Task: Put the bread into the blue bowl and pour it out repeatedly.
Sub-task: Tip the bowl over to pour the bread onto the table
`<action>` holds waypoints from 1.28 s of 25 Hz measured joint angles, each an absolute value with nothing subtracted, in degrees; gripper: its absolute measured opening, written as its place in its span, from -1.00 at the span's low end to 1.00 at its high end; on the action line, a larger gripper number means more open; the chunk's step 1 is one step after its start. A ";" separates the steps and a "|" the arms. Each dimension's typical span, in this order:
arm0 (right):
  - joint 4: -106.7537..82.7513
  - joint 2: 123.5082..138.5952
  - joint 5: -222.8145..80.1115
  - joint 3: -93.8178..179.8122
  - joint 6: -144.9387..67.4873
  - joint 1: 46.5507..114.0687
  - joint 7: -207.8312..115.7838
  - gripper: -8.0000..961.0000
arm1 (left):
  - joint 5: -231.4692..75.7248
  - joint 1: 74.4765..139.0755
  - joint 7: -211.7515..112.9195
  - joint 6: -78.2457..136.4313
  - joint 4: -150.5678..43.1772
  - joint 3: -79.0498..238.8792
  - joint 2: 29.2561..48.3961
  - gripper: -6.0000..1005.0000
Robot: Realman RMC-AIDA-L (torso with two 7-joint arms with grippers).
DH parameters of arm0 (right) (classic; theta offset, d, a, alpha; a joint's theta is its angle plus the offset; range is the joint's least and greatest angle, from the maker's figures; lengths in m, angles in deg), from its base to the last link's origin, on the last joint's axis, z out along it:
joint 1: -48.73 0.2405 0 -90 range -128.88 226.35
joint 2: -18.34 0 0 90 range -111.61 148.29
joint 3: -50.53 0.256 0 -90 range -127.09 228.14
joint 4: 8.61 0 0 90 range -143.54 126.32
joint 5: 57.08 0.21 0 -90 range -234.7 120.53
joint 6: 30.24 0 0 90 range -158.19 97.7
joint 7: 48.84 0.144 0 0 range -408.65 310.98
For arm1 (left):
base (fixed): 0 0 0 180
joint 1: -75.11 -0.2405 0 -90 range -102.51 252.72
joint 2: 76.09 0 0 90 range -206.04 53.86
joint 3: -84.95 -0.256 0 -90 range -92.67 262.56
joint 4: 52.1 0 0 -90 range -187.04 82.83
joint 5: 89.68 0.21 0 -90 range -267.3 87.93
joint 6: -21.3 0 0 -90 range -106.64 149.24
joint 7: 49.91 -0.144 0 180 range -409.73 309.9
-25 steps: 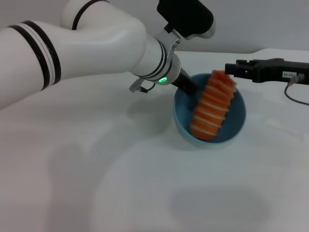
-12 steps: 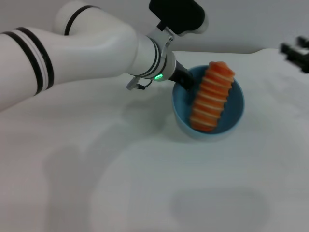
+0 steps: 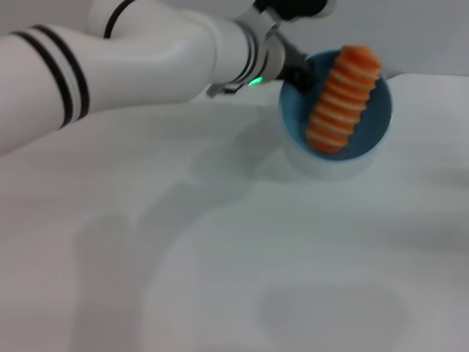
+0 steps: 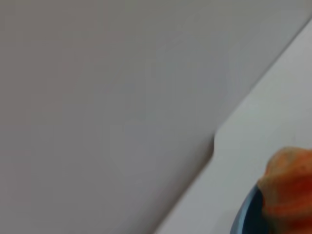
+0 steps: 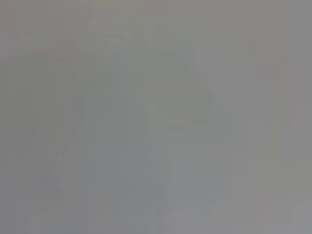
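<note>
The blue bowl (image 3: 370, 136) is lifted off the table and tilted, its opening facing me. The bread (image 3: 343, 99), orange-red with cream stripes, leans inside it with one end above the rim. My left gripper (image 3: 294, 70) is shut on the bowl's left rim, at the upper middle of the head view. The left wrist view shows an end of the bread (image 4: 287, 187) and a sliver of the bowl's rim (image 4: 243, 217). My right gripper is out of view.
The white table (image 3: 220, 279) spreads below the bowl, with its far edge (image 3: 432, 77) against a grey wall. The right wrist view shows only plain grey.
My left gripper has raised the bowl with the bread up and to the right, off the table. My right gripper, seen at the far right earlier, has left the head view.
</note>
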State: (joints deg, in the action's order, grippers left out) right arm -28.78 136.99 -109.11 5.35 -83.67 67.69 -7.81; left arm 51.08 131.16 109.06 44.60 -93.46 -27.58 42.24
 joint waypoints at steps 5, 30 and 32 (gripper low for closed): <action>-21.77 137.22 -101.62 10.76 -86.48 66.98 -16.05 0.05 | 51.64 134.89 105.13 43.08 -92.31 -27.77 42.46 -0.99; -12.48 137.16 -92.06 13.82 -89.55 69.36 -28.33 0.01 | 56.15 134.57 102.53 23.76 -89.98 -42.81 43.00 -0.99; -12.28 137.23 -92.06 13.88 -89.22 69.70 -27.68 0.00 | 55.94 134.44 102.93 23.95 -89.84 -41.81 42.99 -0.99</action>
